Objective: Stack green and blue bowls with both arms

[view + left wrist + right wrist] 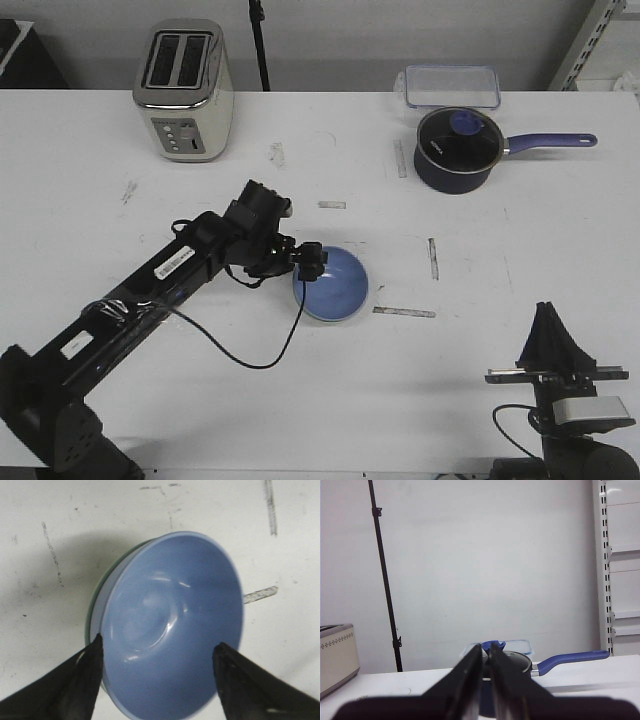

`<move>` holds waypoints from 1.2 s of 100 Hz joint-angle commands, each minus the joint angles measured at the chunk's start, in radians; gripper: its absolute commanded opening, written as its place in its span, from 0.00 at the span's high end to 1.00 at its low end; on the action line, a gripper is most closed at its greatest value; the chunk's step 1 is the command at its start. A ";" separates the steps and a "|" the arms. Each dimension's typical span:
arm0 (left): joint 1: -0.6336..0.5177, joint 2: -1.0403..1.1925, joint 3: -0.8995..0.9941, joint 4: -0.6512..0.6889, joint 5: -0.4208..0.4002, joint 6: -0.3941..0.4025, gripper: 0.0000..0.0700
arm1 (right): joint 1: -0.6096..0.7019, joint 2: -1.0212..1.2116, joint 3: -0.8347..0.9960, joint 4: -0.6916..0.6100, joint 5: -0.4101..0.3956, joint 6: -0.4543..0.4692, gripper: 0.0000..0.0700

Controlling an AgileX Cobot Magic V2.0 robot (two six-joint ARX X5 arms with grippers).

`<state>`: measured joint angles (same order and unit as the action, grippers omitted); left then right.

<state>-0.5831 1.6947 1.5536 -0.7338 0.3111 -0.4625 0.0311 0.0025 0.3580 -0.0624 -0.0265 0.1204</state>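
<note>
The light blue bowl [335, 283] sits near the table's middle, nested inside the pale green bowl. Only a thin green rim [91, 616] shows at the blue bowl's [170, 625] edge in the left wrist view. My left gripper [311, 263] is open at the bowls' left rim. Its two fingers stand wide apart above the blue bowl [159, 642], and I cannot tell if they touch it. My right gripper [548, 312] is shut and empty, pointing upward at the table's front right, far from the bowls; it also shows in the right wrist view [485, 649].
A toaster [185, 90] stands at the back left. A dark navy pot with glass lid and blue handle [458, 148] stands at the back right, with a clear container [452, 86] behind it. Tape strips [404, 312] mark the table by the bowls.
</note>
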 commanded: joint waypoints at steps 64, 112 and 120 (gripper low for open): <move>0.113 -0.417 -0.432 0.499 -0.034 0.214 0.44 | 0.000 -0.001 0.010 0.010 0.000 0.007 0.97; 0.346 -0.804 -0.784 0.787 -0.211 0.480 1.00 | 0.000 -0.001 0.010 0.010 0.000 0.007 0.97; 0.388 -0.878 -0.830 0.790 -0.211 0.481 1.00 | 0.000 -0.001 0.010 0.010 0.000 0.007 0.97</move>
<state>-0.2153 0.8597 0.7399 0.0433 0.1024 -0.0216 0.0311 0.0025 0.3580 -0.0624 -0.0265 0.1204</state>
